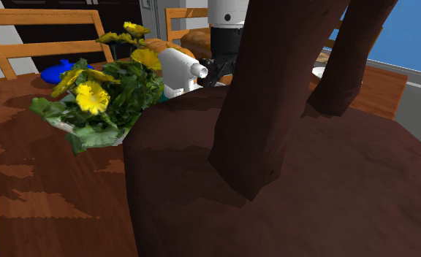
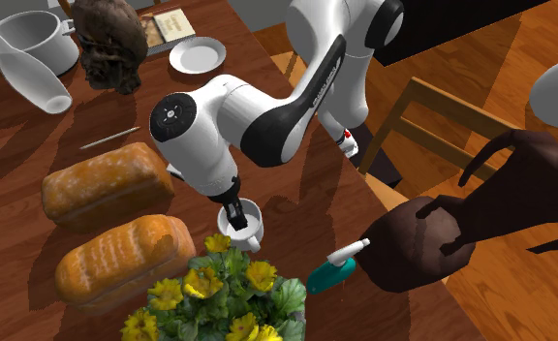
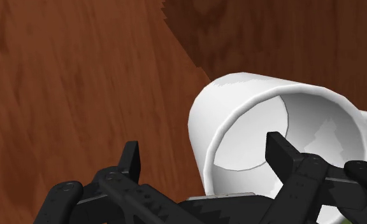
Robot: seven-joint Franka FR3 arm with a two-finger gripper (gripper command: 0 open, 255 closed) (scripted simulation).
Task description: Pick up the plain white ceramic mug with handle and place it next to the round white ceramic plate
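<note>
— So, where's the white mug [image 3: 239, 95]?
— Lower centre of the second exterior view, upright on the wooden desk [image 2: 25, 155], just behind the yellow flowers [image 2: 219, 286].
— And the hand [image 3: 206, 149]?
— Spread astride its rim: one finger inside, one outside. The round white plate [image 2: 197, 54] sits far off, upper left.

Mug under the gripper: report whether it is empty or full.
Empty. The wrist view looks into the white mug, whose inside is bare down to the bottom, save one finger of the gripper.
</note>
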